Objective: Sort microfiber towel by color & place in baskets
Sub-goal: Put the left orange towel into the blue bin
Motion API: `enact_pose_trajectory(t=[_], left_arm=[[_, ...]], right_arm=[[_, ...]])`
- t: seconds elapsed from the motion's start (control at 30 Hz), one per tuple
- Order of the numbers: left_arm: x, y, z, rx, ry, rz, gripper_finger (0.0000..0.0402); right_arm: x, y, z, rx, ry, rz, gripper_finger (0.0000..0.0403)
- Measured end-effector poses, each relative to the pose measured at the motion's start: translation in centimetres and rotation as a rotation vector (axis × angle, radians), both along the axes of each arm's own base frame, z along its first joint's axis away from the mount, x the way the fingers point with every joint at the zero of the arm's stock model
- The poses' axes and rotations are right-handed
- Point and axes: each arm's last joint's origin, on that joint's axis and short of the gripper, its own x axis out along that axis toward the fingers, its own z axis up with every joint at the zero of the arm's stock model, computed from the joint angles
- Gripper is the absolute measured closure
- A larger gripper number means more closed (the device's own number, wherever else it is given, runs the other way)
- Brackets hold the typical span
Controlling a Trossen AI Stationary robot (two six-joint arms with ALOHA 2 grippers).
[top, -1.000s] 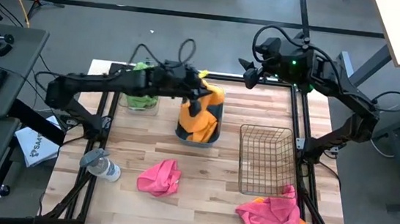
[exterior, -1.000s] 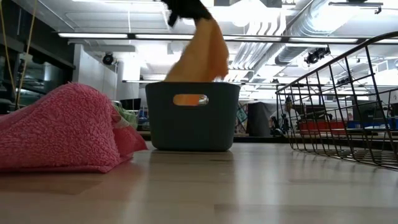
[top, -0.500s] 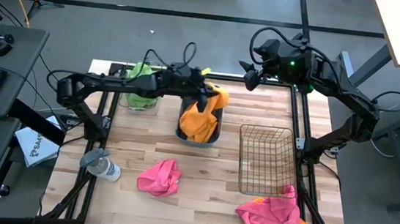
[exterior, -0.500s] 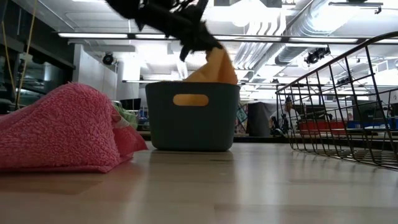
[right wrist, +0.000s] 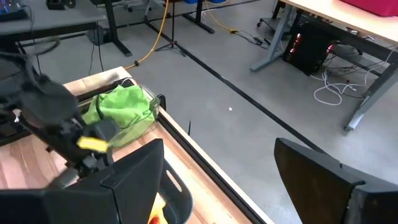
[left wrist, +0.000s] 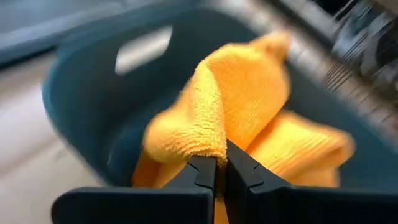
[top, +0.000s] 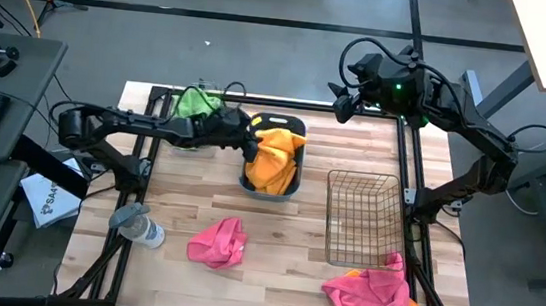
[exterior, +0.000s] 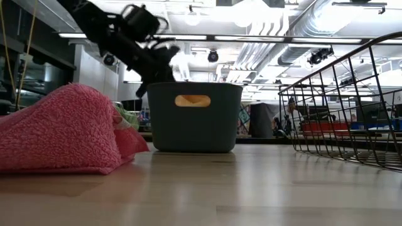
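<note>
The teal tub (top: 287, 122) stands mid-table, at its far side, with orange towels (top: 274, 159) inside. My left gripper (top: 251, 139) is at the tub's left rim, shut on the top orange towel (left wrist: 249, 99). The clear bin (top: 177, 144), left of the tub, holds a green towel (top: 196, 101). The wire basket (top: 362, 217) stands to the right. One pink towel (top: 217, 240) lies on the table near its front. A pink and orange pile (top: 370, 298) lies at the near right corner. My right gripper (top: 341, 101) hangs open over the far edge. My left gripper (left wrist: 221, 168) pinches a raised fold of the orange towel (left wrist: 208, 146) between its two fingers. It comes in from the table's left, slanting down over the tub's rim. The rest of the towel lies slack in the tub (left wrist: 81, 106) on other orange cloth.
A spray bottle (top: 135, 225) lies at the near left edge of the table. In the low view the pink towel (exterior: 56, 129) fills the left foreground and the wire basket (exterior: 352, 100) the right. Bare wood shows between the tub and the pink towel.
My left gripper has gone down and toward the table's left, from above the tub to its left rim, still shut on the orange towel. The towel, which hung above the tub, now lies inside it, below the rim in the low view.
</note>
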Motion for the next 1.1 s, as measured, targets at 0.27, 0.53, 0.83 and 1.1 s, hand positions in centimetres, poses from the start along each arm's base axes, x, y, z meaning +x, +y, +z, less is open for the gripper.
enact_pose_trajectory(t=[0.27,0.53,0.83,1.1], left_arm=[[0.4,0.1,-1.9,-0.080,0.369,-0.080,0.0401],[2.8,0.7,1.3,-0.003,0.176,-0.183,0.0402],[3.1,0.7,2.2,0.019,0.184,-0.248,0.0334],[2.2,0.4,4.1,-0.068,0.197,-0.262,0.0226]], right_arm=[[0.0,0.0,0.1,0.014,-0.021,-0.010,0.0100],[0.0,0.0,0.1,0.026,-0.033,-0.017,0.0100],[0.0,0.0,0.1,0.032,-0.038,-0.020,0.0100],[0.3,-0.1,-0.2,0.036,-0.022,-0.014,0.0100]])
